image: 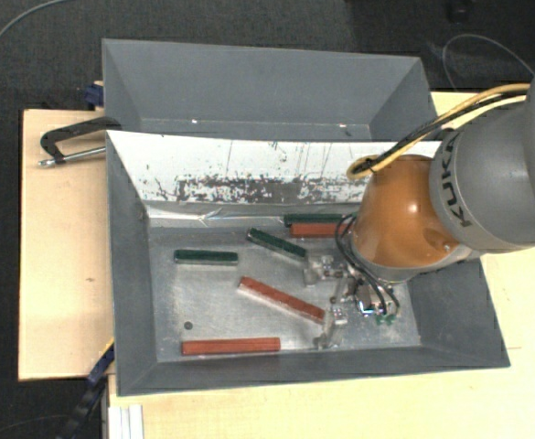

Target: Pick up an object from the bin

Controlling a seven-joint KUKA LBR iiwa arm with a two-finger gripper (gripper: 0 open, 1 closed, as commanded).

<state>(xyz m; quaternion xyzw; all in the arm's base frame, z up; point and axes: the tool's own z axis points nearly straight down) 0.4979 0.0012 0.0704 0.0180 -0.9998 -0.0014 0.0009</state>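
Observation:
My gripper reaches down near the front right of the bin floor and stands open. One fingertip is toward the back and the other toward the front. The right end of a slanted red-brown stick lies between them on the floor. A green stick lies tilted just behind the gripper's back finger. Against the back wall, partly under the arm, rests a red and green stick.
A dark green stick lies on the left of the floor, and a red stick runs along the front wall. A small dark speck sits at the front left. The arm's orange cover overhangs the bin's right side.

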